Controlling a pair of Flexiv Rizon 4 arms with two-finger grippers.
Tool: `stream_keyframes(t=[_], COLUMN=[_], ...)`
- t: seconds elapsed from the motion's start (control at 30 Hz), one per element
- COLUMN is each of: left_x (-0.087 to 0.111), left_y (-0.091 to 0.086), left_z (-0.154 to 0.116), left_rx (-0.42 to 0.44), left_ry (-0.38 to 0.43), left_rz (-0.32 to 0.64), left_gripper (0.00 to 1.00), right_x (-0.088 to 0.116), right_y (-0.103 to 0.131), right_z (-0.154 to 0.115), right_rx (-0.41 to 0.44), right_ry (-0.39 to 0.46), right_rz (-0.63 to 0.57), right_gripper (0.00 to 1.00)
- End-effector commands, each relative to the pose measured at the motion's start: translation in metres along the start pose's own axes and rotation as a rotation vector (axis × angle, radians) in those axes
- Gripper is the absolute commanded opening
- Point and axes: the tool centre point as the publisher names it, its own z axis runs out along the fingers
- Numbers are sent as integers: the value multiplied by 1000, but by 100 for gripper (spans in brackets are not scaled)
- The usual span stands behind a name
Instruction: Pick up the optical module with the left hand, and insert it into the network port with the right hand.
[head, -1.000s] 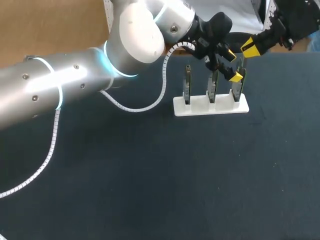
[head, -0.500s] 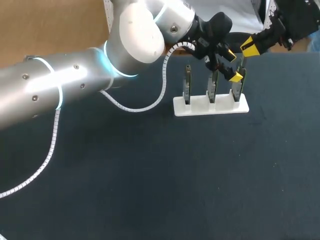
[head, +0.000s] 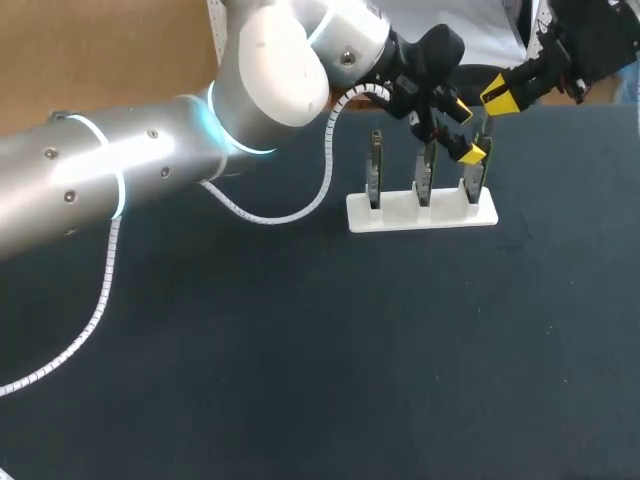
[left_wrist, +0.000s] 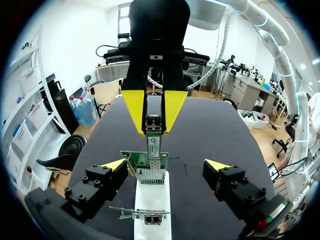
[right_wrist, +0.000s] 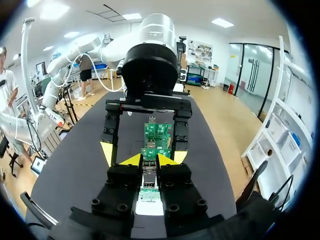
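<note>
A white stand (head: 420, 212) holds three upright green network cards. My right gripper (head: 498, 97) comes in from the far right and is shut on the optical module (left_wrist: 153, 125), a small metal block. In the left wrist view the module's end meets the port of the end card (left_wrist: 150, 167). My left gripper (head: 464, 128) is open, its yellow fingertips (left_wrist: 115, 164) standing on either side of that card without touching it. In the right wrist view the module (right_wrist: 149, 172) sits between my right gripper's (right_wrist: 150, 160) yellow tips, with the card (right_wrist: 157, 135) just ahead.
The other two cards (head: 375, 170) (head: 425, 170) stand in the same stand, left of the end card. My left arm (head: 150, 160) and its white cable (head: 100, 290) cross the dark table's (head: 320, 360) left half.
</note>
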Motion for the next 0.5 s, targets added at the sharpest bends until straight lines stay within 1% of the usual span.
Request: stream_keyframes(t=[0.03,0.17,0.37,0.5], left_x=[-2,-2,-2,-2], left_y=[3,3,3,3], left_z=[1,1,1,1], left_rx=[4,4,4,4], left_ry=[7,7,7,7], left_rz=[-2,-2,-2,-2], left_gripper=[100,100,100,100], right_x=[-4,-9,-6,-5], right_y=[-2,-4,-8,-7], right_z=[-4,-7,-6,-6], right_rx=[4,12,17,10], right_ry=[-5,-6,17,14], right_rz=[-16,-42,-60,-66], right_gripper=[0,0,0,0])
